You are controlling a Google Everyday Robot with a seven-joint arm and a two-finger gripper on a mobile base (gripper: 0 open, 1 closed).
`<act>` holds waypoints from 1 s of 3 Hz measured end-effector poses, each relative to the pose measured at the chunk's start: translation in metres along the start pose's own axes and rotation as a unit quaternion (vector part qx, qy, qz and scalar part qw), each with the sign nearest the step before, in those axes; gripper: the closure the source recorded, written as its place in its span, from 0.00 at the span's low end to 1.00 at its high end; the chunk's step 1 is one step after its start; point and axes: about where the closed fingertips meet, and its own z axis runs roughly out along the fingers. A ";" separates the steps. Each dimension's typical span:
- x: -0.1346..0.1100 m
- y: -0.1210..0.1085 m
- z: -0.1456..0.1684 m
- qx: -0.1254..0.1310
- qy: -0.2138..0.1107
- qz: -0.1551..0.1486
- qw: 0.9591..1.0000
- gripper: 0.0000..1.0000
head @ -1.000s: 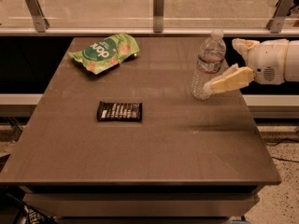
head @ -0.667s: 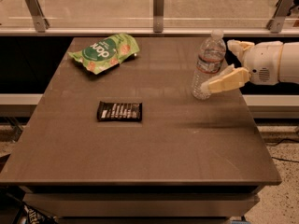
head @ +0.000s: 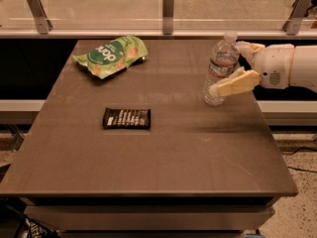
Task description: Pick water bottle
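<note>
The water bottle point(head: 221, 59), clear and ribbed with a white cap and a label band near its shoulder, stands on the brown table point(head: 163, 152) near the right edge, leaning slightly to the right. My gripper point(head: 227, 67) reaches in from the right and is open, with one finger on each side of the bottle. The near cream finger point(head: 237, 84) lies across the front of the bottle's lower half. The far finger point(head: 249, 48) shows behind the bottle's shoulder.
A green snack bag point(head: 111, 55) lies at the table's back left. A dark snack bar point(head: 127, 118) lies left of centre. A glass railing with metal posts point(head: 168, 4) runs behind the table. The table's right edge is just under my arm.
My gripper has moved a little to the left, further around the bottle. The bottle, bag and bar have stayed in place.
</note>
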 end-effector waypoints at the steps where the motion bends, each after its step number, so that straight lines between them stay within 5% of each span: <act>1: -0.003 -0.001 0.006 -0.002 -0.014 0.000 1.000 0.00; 3: -0.005 0.000 0.014 -0.009 -0.021 0.000 1.000 0.42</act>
